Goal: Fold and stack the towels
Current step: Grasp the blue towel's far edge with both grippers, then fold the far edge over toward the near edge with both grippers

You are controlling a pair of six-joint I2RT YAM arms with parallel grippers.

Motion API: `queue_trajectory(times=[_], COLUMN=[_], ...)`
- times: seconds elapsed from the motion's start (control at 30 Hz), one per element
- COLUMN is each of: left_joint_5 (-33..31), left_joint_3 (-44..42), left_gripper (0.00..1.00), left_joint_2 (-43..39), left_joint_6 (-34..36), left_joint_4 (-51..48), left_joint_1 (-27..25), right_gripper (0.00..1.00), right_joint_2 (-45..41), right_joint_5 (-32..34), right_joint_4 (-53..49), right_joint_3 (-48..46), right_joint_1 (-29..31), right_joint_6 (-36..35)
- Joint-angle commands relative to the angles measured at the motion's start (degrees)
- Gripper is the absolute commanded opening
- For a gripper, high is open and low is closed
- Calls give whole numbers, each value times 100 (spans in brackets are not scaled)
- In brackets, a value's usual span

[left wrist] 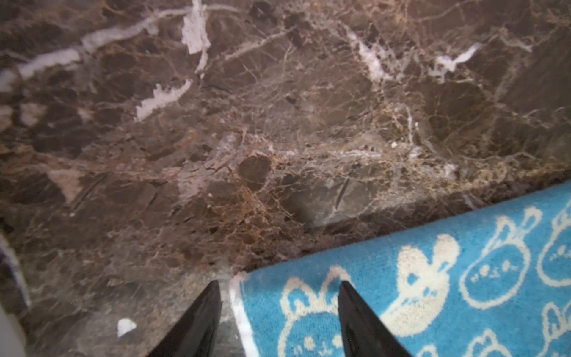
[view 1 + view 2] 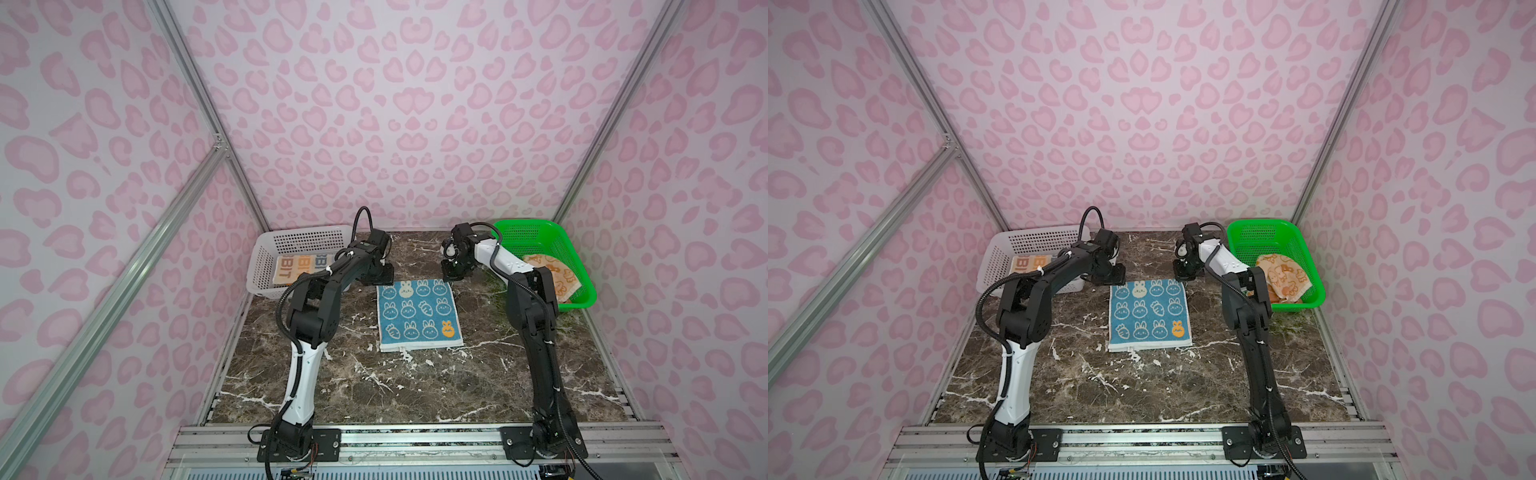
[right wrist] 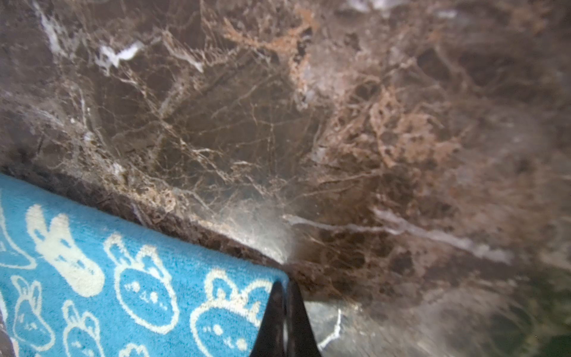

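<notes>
Brown marble surface (image 2: 415,386), pink spotty walls (image 2: 395,104). The blue towel (image 2: 417,316) lies flat in the middle, the cream towel (image 2: 291,266) in the white basket (image 2: 266,241) & the orange towel (image 2: 552,270) in the green basket (image 2: 540,226). L hand (image 1: 278,286) is released, its fingers either side of one far corner of the blue towel; R hand (image 3: 282,287) is clenched on the other far corner.
</notes>
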Motion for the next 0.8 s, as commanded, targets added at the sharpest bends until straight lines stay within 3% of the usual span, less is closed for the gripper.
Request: queue_trajectory(times=[0.0, 0.2, 0.37, 0.77], left_joint_5=[-6, -23, -12, -12], left_joint_3=[109, 157, 113, -268], left_gripper=[59, 49, 32, 9], left_joint_2=[151, 286, 323, 130], left_joint_6=[99, 169, 190, 247], left_joint_4=[-155, -268, -320, -392], left_joint_1=[52, 76, 74, 68], right_gripper=[0, 0, 0, 0], right_joint_2=[103, 99, 112, 96], right_joint_5=[216, 199, 210, 201], right_joint_4=[-379, -362, -388, -397], right_joint_3=[-55, -65, -37, -33], right_joint_1=[-9, -15, -18, -47], right_joint_6=[-53, -46, -40, 54])
